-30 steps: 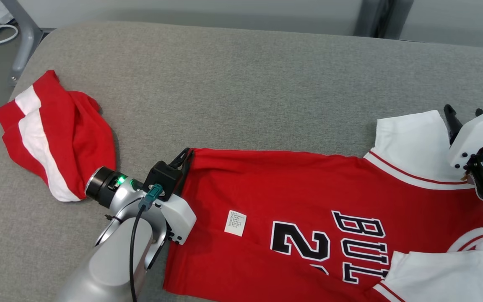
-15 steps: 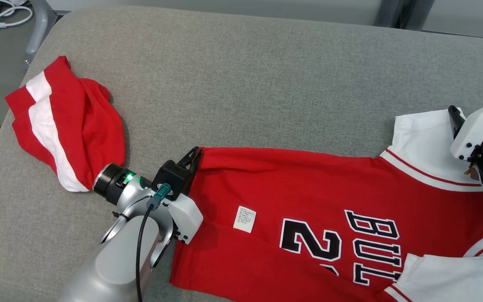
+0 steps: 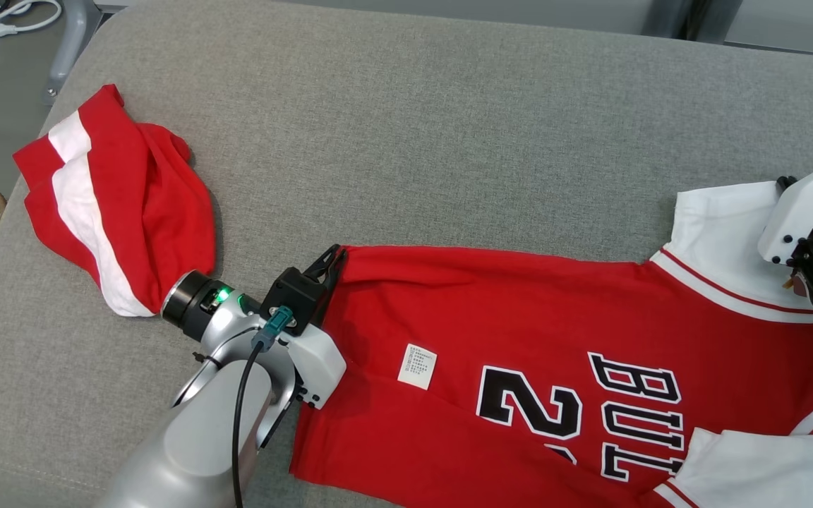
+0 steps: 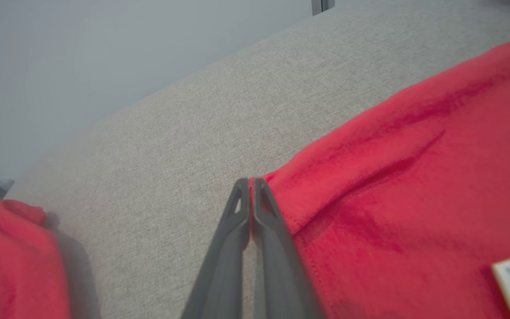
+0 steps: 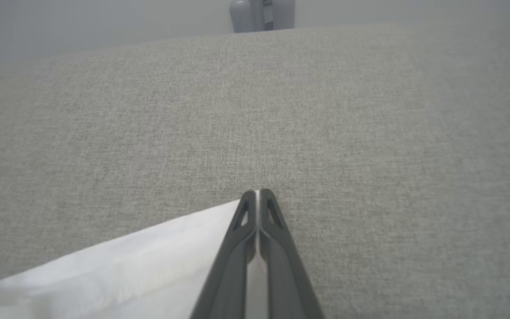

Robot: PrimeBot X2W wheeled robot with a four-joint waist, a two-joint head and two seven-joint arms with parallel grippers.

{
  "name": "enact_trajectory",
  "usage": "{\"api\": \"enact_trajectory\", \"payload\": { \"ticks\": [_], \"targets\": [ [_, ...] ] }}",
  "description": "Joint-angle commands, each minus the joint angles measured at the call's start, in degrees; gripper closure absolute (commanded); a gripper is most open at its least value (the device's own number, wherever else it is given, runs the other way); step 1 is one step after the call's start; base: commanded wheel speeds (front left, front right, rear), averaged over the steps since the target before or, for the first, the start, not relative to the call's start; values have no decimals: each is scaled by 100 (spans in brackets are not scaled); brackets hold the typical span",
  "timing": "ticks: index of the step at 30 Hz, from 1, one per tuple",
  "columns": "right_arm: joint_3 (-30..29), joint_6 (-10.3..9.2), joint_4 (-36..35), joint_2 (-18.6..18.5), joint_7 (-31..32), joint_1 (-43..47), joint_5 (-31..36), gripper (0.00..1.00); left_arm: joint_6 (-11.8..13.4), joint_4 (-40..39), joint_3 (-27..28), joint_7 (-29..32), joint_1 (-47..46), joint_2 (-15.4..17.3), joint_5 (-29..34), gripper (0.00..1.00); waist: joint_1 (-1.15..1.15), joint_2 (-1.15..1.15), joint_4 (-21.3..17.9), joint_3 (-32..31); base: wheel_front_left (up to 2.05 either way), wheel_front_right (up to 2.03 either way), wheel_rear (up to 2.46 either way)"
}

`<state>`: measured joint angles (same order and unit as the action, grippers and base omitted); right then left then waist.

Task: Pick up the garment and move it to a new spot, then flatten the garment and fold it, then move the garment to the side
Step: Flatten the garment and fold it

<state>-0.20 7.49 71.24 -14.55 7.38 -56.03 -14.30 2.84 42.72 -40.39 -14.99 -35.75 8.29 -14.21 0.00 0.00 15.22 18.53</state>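
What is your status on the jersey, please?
Left gripper shut on jersey hem corner. Right gripper shut on its white sleeve. Other red garment lies apart at left.

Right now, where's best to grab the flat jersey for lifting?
Grip the jersey by its far edge: the red hem corner and the white sleeve's corner, coming in low from the near side. Flat cloth offers only edges to pinch, and the left gripper and right gripper are shut there.

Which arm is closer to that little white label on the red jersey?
Left. The left end effector pinches the hem of the jersey near the label; the right end effector grips the white sleeve, far across.
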Motion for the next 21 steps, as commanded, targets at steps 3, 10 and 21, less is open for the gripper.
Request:
{"api": "enact_trajectory", "payload": {
  "ticks": [3, 10, 21],
  "targets": [
    [113, 1, 25, -10, -166, -71, -58, 100, 9, 7, -6, -21, -110, 33, -32, 100, 0, 0, -12, -1, 0, 0, 0],
    [469, 1, -133, 53, -475, 52, -209, 100, 21, 66, -14, -20, -33, 67, -61, 100, 0, 0, -82, -106, 0, 0, 0],
    [1434, 1, -1025, 9, -972, 670, -1065, 100, 90, 108, 45, -21, 163, 171, -144, 100, 0, 0, -316, -468, 0, 0, 0]
  ]
}}
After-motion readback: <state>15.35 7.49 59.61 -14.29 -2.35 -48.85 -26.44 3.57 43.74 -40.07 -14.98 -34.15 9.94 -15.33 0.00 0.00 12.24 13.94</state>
